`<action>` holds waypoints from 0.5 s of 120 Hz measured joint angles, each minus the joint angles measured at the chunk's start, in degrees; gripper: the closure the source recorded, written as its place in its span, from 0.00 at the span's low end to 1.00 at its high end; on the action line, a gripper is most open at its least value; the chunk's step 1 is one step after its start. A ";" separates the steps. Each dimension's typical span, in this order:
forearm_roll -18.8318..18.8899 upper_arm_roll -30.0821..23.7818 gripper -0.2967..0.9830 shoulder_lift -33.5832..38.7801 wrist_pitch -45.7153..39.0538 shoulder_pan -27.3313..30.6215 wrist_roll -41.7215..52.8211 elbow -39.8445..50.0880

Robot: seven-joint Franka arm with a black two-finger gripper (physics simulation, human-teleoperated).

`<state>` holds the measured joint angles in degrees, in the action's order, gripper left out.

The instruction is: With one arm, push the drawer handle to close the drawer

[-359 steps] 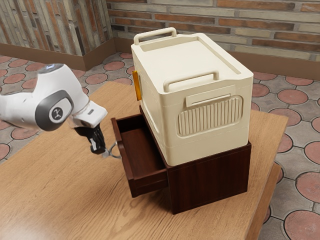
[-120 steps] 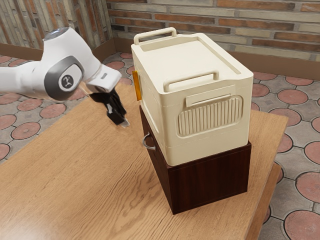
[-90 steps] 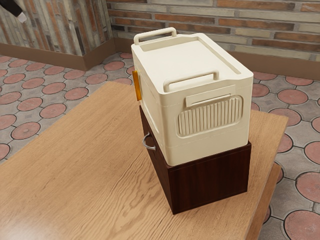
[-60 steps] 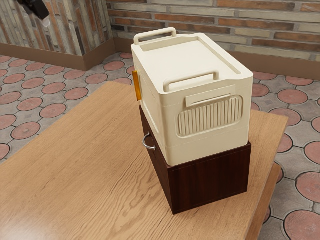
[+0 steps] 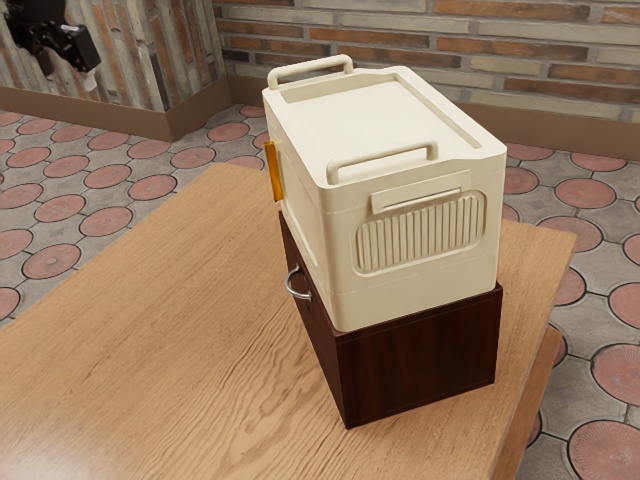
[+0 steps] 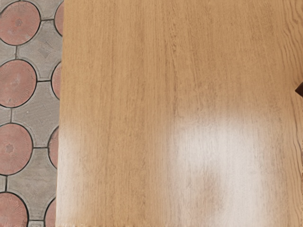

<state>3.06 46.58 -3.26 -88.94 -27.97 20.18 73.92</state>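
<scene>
black tool well apart from cabinet, can't tell if wide or narrow; likely clear because no push needed. glossy wood-grain worktop under cabinet. curved metal handle on cabinet's front, drawer flush, looks closed. ribbed cream box atop cabinet, maybe as weight.

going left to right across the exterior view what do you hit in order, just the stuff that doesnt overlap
Gripper → amber strip → silver drawer handle → ribbed panel on the cream box
</scene>
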 joint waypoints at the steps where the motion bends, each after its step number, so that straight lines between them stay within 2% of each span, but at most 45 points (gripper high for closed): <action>1: 0.00 0.00 0.25 0.00 0.02 -0.04 -0.10 0.00; 60: -0.08 0.00 0.25 -0.01 0.48 -0.55 -3.94 -0.05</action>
<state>2.99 46.58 -3.28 -88.46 -28.51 16.24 73.87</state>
